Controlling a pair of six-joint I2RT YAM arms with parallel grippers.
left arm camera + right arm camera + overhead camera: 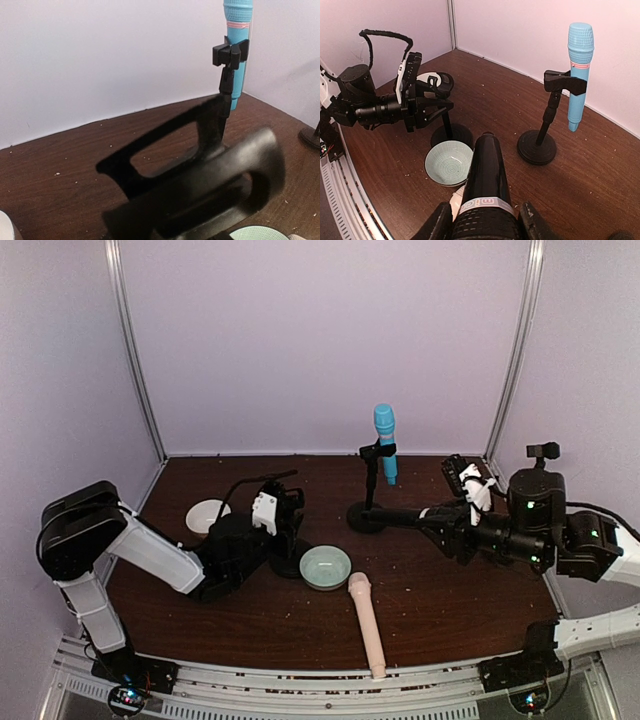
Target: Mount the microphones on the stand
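1. Right wrist view: the black microphone (487, 165), a smooth dark stick with a pale label band, is clamped between the right gripper's (485, 222) two fingers and points out over the middle of the dark wood-grain table (450, 590).
2. The light blue microphone (385, 440), with a ribbed head, stands upright in the clip of a black round-based stand (368, 518) toward the back edge.
3. The pale pink-beige microphone (366, 625) lies flat by the front edge. Only the top external view shows it whole.
4. Counted: three microphones, three stands, two bowls.
5. The left gripper (442, 97) has its fingers a little apart on either side of the second stand (451, 135), left of centre. I cannot tell whether they grip it, and its own wrist view is blurred.
6. A pale green ringed bowl (325, 567) sits just beside that stand's base, and a white bowl (207, 515) sits nearer the left edge.
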